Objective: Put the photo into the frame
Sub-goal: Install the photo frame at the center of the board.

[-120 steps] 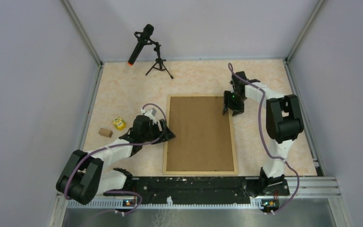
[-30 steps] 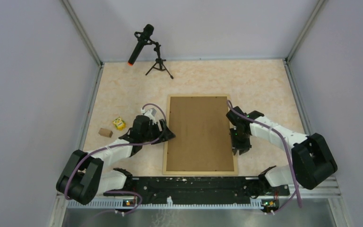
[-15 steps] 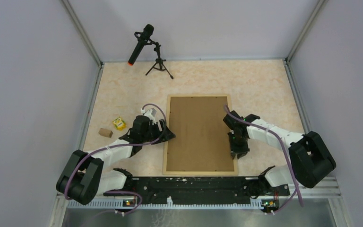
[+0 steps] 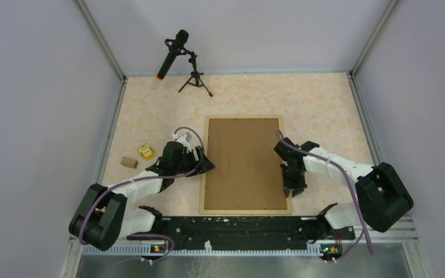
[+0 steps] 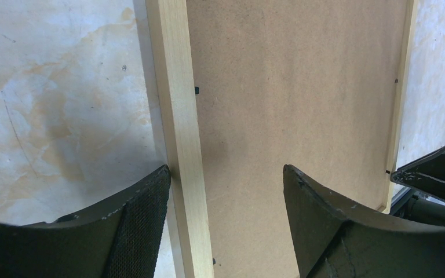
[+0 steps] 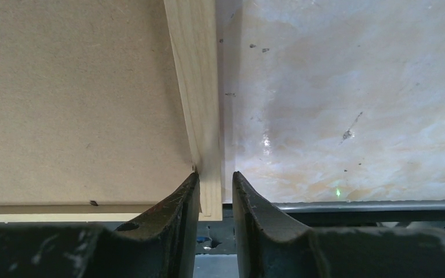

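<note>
Wooden frame (image 6: 200, 116) rail between right fingers (image 6: 174, 231) — wrist view only | left fingers (image 5: 324, 231) spread open

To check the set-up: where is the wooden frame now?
In the top view the frame lies flat, back up, at the middle of the table, between the left hand and the right hand, whose fingers straddle its right rail.

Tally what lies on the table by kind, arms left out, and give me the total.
light wooden picture frame: 1
flat brown backing board, lying inside the frame: 1
small blocks: 2 (yellow block, brown block)
black microphone on a tripod: 1
Total: 5
</note>
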Robot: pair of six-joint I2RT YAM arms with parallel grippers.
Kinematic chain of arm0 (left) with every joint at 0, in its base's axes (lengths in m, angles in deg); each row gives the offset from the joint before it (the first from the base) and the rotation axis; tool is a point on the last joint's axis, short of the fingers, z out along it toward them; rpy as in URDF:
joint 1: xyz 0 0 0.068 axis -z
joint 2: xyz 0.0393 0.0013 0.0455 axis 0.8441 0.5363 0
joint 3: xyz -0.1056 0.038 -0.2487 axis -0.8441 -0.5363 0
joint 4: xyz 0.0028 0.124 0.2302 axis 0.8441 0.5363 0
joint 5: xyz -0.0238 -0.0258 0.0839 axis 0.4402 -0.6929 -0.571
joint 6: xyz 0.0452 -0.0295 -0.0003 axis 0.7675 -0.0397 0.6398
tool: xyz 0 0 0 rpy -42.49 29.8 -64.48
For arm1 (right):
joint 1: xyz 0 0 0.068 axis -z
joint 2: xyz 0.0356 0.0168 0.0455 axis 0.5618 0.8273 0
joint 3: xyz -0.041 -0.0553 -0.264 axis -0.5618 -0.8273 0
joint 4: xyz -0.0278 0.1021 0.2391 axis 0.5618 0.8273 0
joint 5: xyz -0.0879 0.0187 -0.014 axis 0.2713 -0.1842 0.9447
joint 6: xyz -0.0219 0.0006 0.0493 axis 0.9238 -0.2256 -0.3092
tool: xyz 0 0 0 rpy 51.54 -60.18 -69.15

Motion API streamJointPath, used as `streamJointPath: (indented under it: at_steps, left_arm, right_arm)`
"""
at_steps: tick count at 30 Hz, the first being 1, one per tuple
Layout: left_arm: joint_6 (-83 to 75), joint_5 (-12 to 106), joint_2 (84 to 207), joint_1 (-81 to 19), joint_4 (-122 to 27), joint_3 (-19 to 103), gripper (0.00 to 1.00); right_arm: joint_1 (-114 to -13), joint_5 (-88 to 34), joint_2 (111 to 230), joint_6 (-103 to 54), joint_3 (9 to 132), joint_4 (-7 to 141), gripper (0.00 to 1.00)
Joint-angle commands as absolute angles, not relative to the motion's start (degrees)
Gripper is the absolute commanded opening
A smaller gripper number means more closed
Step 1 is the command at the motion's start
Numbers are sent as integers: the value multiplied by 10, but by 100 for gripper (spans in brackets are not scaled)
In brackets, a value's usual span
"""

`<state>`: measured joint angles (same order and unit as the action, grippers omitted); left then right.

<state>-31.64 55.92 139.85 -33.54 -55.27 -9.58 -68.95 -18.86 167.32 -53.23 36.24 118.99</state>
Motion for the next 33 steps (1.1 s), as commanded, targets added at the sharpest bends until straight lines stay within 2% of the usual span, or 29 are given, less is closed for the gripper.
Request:
streamJointPath:
  at_steps: [1,21,29,33]
  left_arm:
    - [-319,565,1399,-336,-550,-107,76]
    - [-318,566,1400,-336,-551,-107,76]
    - [-317,567,1401,-336,-550,-107,77]
    - [-311,575,1401,-336,-547,-105,78]
  right_arm:
    - [-695,-163,1652,-540,386,1225,28]
    - [-695,-192,1718,-531,360,1132,27]
    - [-695,-211,1781,-523,370,1065,27]
    - [-695,-228,1771,-516,391,1046,33]
